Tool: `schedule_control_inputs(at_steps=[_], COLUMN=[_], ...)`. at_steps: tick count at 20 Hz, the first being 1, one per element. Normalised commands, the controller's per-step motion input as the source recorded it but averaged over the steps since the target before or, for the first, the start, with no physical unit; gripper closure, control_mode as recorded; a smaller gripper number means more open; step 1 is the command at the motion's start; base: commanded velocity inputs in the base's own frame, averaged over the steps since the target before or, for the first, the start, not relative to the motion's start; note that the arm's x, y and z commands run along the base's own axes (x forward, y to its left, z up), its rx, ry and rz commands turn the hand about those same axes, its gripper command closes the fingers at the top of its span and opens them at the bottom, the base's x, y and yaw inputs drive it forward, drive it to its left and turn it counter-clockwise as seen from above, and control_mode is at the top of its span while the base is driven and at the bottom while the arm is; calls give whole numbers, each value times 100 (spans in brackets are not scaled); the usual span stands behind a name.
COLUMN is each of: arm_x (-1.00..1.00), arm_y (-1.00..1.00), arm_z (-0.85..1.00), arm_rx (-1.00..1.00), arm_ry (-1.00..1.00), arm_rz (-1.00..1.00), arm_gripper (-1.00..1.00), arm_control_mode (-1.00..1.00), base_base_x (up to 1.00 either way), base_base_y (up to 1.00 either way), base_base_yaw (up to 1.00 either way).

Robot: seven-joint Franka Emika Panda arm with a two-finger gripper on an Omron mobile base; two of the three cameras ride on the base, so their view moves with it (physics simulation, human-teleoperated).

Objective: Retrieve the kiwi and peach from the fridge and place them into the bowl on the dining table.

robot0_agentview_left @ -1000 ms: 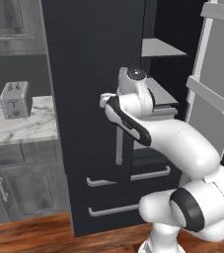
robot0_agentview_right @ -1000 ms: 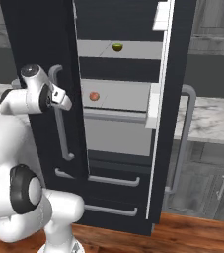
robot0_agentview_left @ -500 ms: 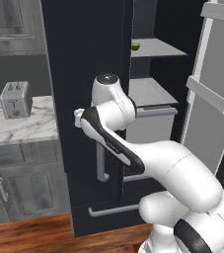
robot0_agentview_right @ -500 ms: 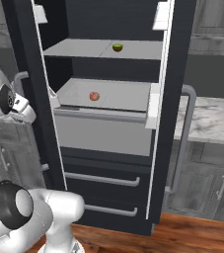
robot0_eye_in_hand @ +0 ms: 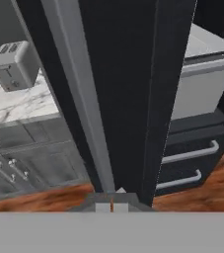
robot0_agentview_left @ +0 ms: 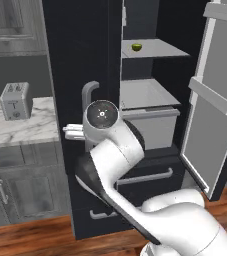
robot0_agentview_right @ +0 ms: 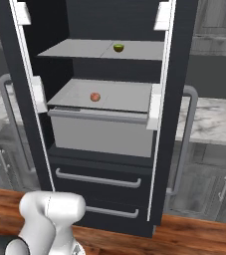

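Both fridge (robot0_agentview_right: 109,30) doors wide, kiwi (robot0_agentview_right: 118,48) on the top shelf, peach (robot0_agentview_right: 95,96) 1 below. Your gripper (robot0_eye_in_hand: 111,205) hugs the left handle (robot0_eye_in_hand: 81,99); finger spread unreadable. Snag it retreating and that door swings.

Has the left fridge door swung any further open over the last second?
Yes. The left fridge door has swung wide, away from the fixed shelves, exposing the peach and kiwi.
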Motion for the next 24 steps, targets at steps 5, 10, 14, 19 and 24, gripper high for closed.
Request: schedule_control_inputs(at_steps=[5,10,14,19,24], arm_x=[-62,-3,0,-2,0], arm_y=[-71,-82,-68,-48,-1], arm_z=[64,51,10,0,0], arm_rx=[10,46,54,35,6], arm_ry=[-19,11,13,0,0], arm_rz=[-13,-25,-9,0,7], arm_gripper=[100,100,100,100,-100], arm_control_mode=[-100,-100,-100,-100,-100], base_base_x=[0,0,0,0,0], base_base_y=[0,0,0,0,0], base_base_yaw=[0,0,0,0,0])
